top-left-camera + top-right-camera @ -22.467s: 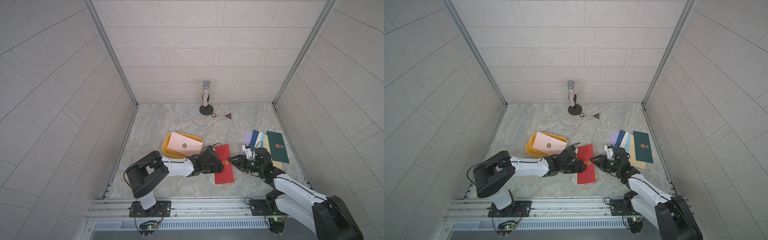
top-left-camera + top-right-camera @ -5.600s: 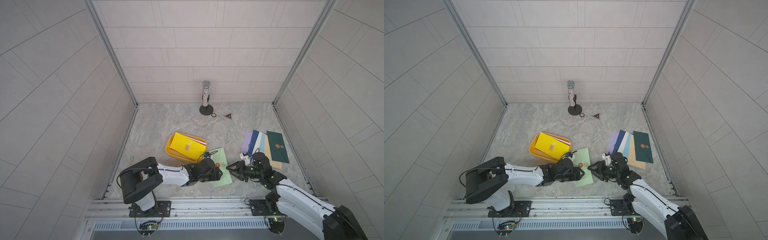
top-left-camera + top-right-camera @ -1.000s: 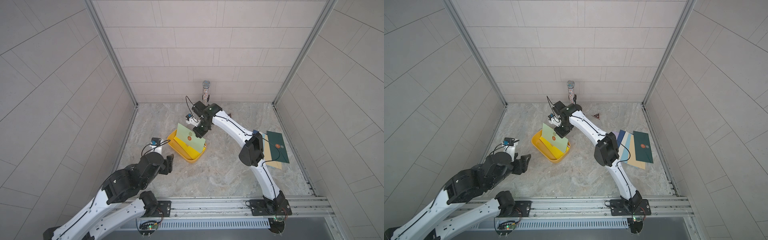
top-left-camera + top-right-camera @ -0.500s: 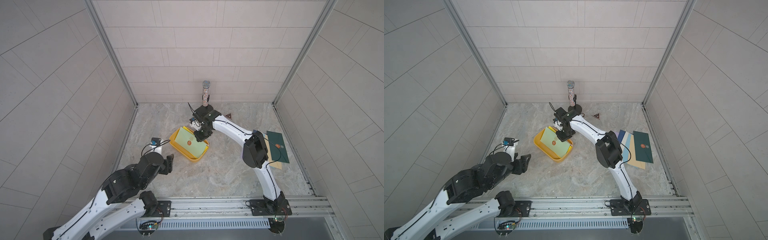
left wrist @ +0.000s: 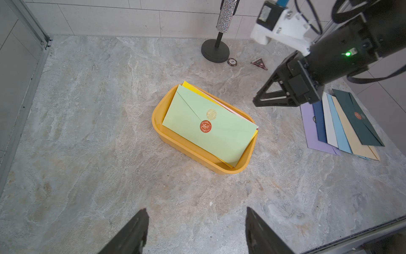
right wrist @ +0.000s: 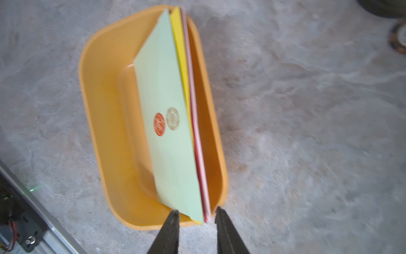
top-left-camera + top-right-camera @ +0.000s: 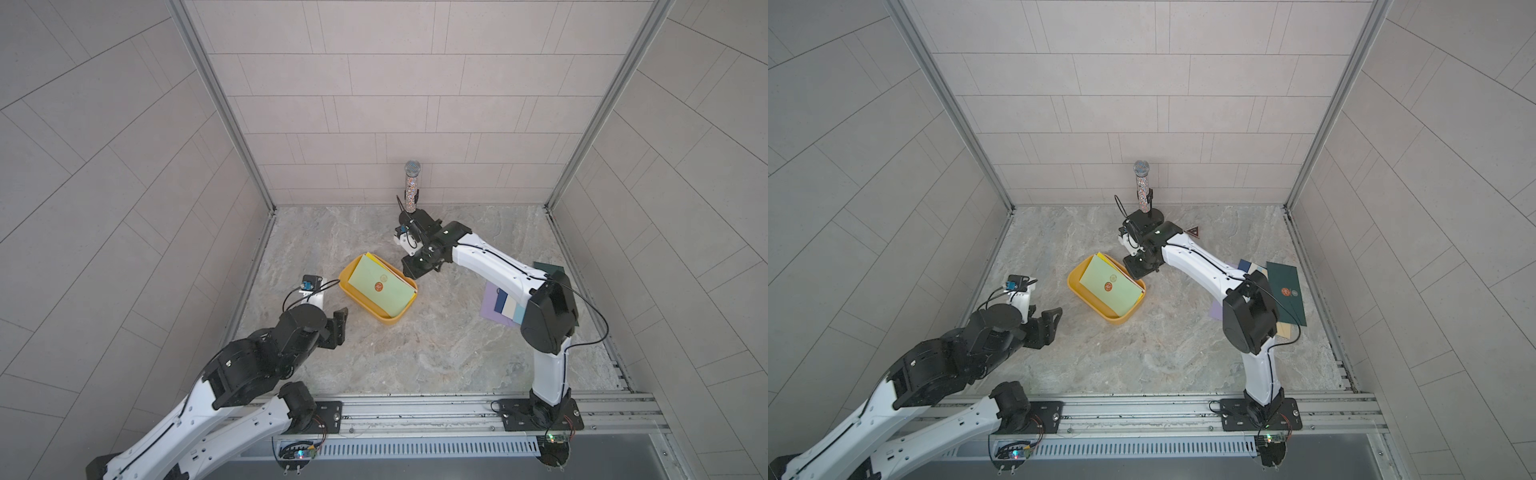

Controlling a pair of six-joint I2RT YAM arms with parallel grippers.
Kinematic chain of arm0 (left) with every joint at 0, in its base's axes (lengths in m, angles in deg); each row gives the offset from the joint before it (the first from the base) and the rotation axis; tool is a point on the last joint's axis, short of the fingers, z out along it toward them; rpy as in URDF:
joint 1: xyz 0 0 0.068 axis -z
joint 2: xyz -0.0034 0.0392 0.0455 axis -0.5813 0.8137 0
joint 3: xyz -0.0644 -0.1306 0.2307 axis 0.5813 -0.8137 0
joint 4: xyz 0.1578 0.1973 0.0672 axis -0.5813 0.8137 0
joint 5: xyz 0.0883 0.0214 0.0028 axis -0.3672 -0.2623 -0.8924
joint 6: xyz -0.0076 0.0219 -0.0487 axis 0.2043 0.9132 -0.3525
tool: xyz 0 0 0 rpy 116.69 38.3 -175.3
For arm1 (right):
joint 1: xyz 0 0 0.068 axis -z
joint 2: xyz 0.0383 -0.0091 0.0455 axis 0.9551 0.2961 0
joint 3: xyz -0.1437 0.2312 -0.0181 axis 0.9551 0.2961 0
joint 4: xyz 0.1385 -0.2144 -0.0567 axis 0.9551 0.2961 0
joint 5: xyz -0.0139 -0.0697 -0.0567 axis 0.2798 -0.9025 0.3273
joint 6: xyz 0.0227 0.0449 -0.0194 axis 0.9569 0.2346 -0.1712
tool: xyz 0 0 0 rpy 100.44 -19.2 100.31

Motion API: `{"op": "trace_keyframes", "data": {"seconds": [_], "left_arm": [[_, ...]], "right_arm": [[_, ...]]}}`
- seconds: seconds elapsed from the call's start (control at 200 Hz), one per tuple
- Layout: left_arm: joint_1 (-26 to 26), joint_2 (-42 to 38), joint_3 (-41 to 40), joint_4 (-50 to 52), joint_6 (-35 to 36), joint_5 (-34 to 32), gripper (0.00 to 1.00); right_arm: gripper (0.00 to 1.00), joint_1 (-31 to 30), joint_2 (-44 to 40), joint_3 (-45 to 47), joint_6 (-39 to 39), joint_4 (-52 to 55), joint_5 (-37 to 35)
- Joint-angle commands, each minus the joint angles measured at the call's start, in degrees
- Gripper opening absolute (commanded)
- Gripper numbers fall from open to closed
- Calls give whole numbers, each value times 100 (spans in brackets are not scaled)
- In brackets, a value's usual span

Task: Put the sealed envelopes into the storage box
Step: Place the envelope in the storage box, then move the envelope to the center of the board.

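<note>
Now right claw (image 6: 195, 211) parted astride corner of sealed envelopes (image 6: 167, 110), lower centre; left claw (image 5: 196, 209) spread, empty; paper likely light, floppy; pinch short edge.

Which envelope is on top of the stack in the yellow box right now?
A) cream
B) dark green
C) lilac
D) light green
D: the light green envelope lies uppermost in the storage box, covering most of the stack beneath it.

Left end effector (image 5: 196, 209) parted, right (image 6: 196, 210) too
</note>
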Motion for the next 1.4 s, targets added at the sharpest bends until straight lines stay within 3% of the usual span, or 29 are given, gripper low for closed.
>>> {"op": "trace_keyframes", "data": {"seconds": [0.0,0.165,0.295,0.375,0.495,0.735,0.87,1.036,1.201,1.391], "left_arm": [[-25,-30,-69,-24,45,2,75],[-23,15,-67,-11,37,11,76],[-26,50,-66,-28,35,38,77],[-23,76,-66,-29,45,50,77],[-25,81,-66,-4,30,27,77],[-28,69,-67,-4,28,27,78],[-23,59,-64,-11,28,38,79],[-24,59,-64,-12,27,37,79],[-20,59,-68,-3,20,22,79],[-21,76,-76,-9,13,38,79]], "right_arm": [[37,664,-813,968,574,-729,-745],[42,2094,-1621,2602,1344,-1363,-959],[59,2841,-1744,3250,1620,-1541,-1676],[67,3144,-1597,3362,1667,-1499,-1875],[70,3555,-1231,3410,1749,-1448,-1881],[70,3765,-401,3428,1916,-1587,-941],[68,3621,-142,3482,1926,-1586,-471],[67,2931,-246,3492,1852,-1338,-382],[66,1941,-436,3746,1981,-1316,-487],[65,294,-634,4160,2629,-1695,-439]]}}
